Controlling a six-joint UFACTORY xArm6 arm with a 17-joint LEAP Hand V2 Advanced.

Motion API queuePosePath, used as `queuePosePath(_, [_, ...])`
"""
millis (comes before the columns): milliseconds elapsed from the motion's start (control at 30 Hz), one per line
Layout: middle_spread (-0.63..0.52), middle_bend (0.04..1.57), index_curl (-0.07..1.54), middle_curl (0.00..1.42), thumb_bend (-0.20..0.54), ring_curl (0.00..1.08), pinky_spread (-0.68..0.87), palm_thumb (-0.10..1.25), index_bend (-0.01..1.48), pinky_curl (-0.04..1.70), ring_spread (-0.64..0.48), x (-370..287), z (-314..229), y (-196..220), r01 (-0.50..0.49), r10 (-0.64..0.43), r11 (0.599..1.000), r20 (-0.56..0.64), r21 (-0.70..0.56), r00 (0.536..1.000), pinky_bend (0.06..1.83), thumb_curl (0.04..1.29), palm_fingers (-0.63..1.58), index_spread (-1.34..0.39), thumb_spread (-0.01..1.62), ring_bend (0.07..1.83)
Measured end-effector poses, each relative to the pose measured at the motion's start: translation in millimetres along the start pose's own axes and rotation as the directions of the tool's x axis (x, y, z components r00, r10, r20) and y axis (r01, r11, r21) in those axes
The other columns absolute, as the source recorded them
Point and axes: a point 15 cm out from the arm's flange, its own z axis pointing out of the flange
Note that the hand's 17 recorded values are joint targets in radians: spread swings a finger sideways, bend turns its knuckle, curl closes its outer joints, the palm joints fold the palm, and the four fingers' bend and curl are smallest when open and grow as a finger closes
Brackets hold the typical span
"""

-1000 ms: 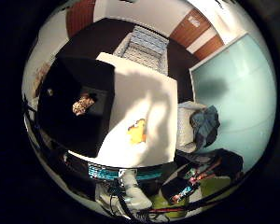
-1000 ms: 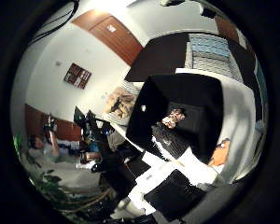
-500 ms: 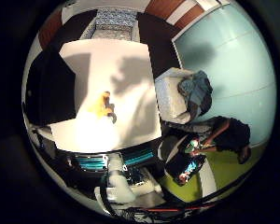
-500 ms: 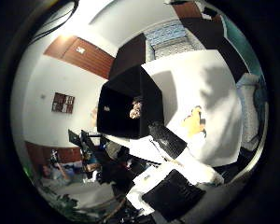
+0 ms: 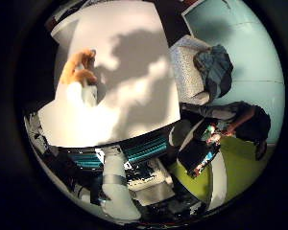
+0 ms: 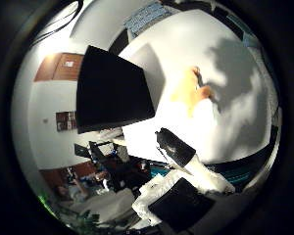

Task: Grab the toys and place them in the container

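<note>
Little-finger view: small orange-yellow soft toy (image 5: pixel 78 67) lies on the white tabletop (image 5: pixel 134 96) — approach step. Thumb view: black box container (image 6: pixel 112 90) beside it; hand (image 6: pixel 186 166) grips nothing, finger curl indeterminate — you must descend onto it

The hand (image 6: pixel 186 181) shows in the thumb side palm view as white and black parts reaching in from the edge: a black-tipped finger (image 6: pixel 174 145) stretches out from the palm, looking fairly straight (its far end is hard to make out), with white segments and a broad black block behind it. In the little finger side view a pale grey section of the arm (image 5: pixel 116 184) runs in from the rim. Whether the hand's other fingers are curled cannot be told.
</note>
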Motion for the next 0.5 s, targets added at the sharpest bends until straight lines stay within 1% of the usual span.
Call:
queuePosePath(233, [0.17, 0.24, 0.26, 0.32, -0.021, 0.23, 0.47, 0.59, 0.15, 0.3, 0.2, 11, 51, 7, -0.022, 0.022, 1.0, -0.009, -0.012, 1.0, 0.54, 0.36, 0.18, -0.17, 1.13, 0.51])
queuePosePath(500, [0.17, 0.25, 0.27, 0.33, -0.021, 0.22, 0.47, 0.59, 0.16, 0.29, 0.2, 12, 91, 4, -0.024, 0.023, 0.998, -0.011, -0.059, 1.0, 0.54, 0.36, 0.19, -0.17, 1.13, 0.51])
